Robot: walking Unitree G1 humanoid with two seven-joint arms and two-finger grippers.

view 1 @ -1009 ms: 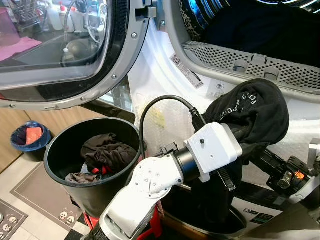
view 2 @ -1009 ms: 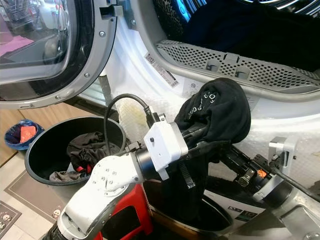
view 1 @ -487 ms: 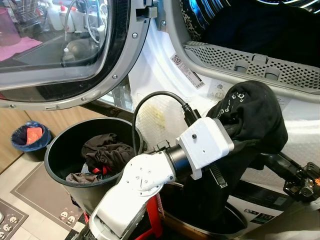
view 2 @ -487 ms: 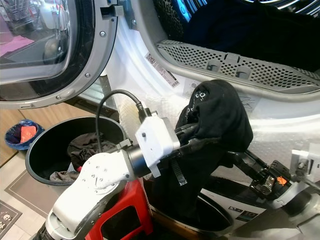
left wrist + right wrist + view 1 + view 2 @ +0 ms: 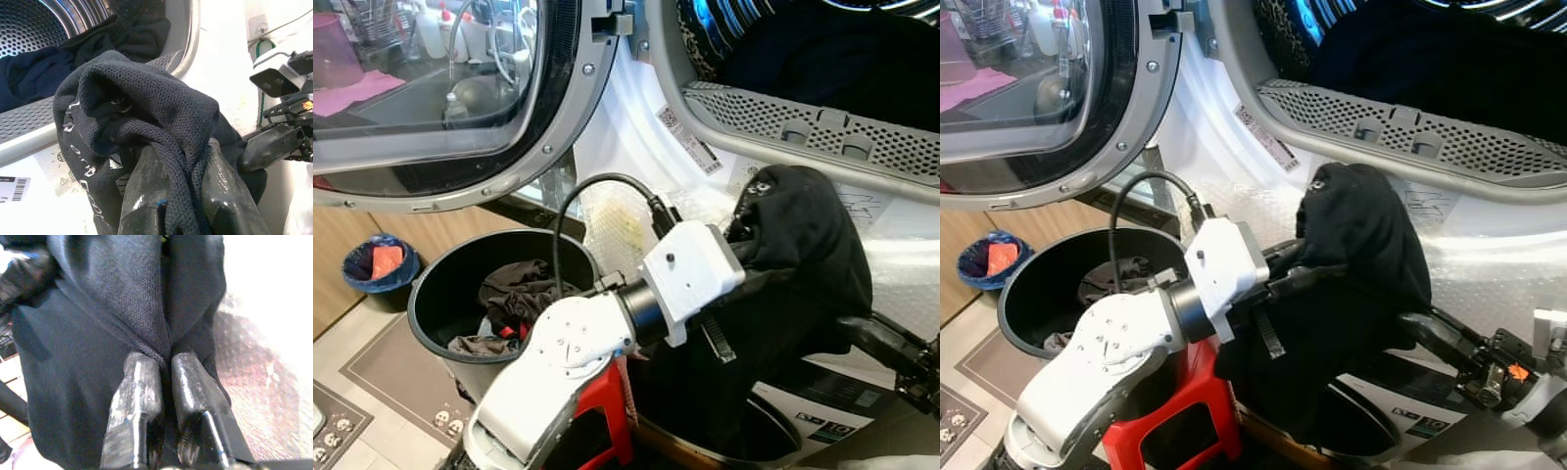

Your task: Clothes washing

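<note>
A black garment [image 5: 803,235] with white lettering hangs in front of the open washer drum [image 5: 822,59], just below its perforated lip. My left gripper [image 5: 183,198] is shut on it, a thick fold pinched between the two fingers [image 5: 146,196], and the cloth drapes over them. My right gripper [image 5: 166,391] comes in from the lower right and is shut on a lower fold of the same garment. In the left eye view its black finger [image 5: 876,338] lies over the cloth. Dark clothes [image 5: 29,73] lie inside the drum.
The round washer door [image 5: 440,98] stands open at the left. Below it a black bucket [image 5: 435,294] holds dark clothes. A second dark basket [image 5: 764,436] sits under the hanging garment, a red stool [image 5: 1175,411] under my left arm. A small blue bin [image 5: 357,279] stands far left.
My left arm has drawn back to the left, carrying the garment a little left. My right arm has slid toward the right edge, still holding the cloth.
</note>
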